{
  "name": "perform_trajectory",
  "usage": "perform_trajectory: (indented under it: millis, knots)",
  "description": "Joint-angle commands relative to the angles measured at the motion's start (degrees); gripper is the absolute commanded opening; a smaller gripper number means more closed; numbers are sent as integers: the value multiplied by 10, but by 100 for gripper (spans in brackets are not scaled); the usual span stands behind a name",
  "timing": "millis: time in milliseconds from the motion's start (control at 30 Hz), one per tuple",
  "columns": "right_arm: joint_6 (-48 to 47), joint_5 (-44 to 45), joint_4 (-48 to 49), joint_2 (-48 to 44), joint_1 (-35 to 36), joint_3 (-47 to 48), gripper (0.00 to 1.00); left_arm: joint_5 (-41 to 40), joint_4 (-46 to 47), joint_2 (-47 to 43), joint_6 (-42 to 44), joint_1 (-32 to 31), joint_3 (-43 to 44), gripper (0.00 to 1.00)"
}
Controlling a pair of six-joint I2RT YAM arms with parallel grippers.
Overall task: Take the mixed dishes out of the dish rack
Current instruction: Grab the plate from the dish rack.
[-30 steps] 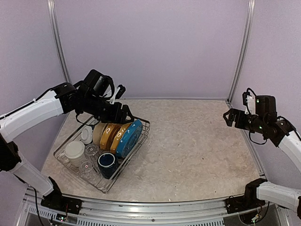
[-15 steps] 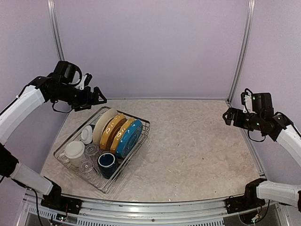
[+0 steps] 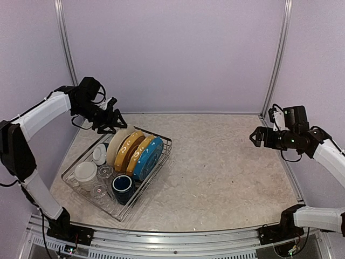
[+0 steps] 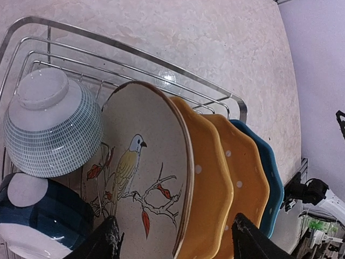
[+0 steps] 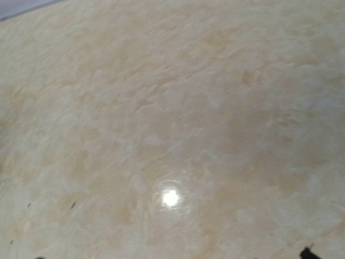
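The silver wire dish rack (image 3: 156, 170) sits on the near left part of the table, and it is full. At its near end stands the dark blue mug (image 3: 123, 187). Beside it are the clear glasses (image 3: 99, 190) and the round cream mug (image 3: 85, 172). Behind them the plates stand on edge, packed close: a blue dotted plate (image 3: 148, 158), two yellow dotted plates (image 3: 132, 151), then a cream plate with a bird on it (image 4: 140, 183). A small stripy bowl (image 4: 51, 129) lies upside down next to the cream plate.

A second ago the left gripper (image 3: 110, 121) was down at the plates. Then it pulled up and away to the left. Now it is back, just past the far end of the rack, with its fingers (image 4: 108, 240) apart and nothing in them. No dish has come out, so I think that try missed and it is lining up again.

The rack's wire wall runs close behind the plates, so there is little room there. The beige table (image 3: 226, 172) to the right has lots of bare space. The right gripper (image 3: 257, 136) waits over it, spread wide and holding nothing.
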Motion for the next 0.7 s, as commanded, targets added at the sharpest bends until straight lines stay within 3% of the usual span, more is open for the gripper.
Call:
perform_trajectory:
  millis: [0, 500, 667]
  knots:
    - [-36, -68, 26, 3, 5, -17, 100, 43, -18, 31, 21, 4, 24, 59]
    - [-39, -78, 56, -14, 6, -35, 100, 71, -16, 83, 56, 7, 30, 27]
    - [-36, -78, 59, -9, 5, -34, 100, 74, -14, 80, 59, 6, 28, 21]
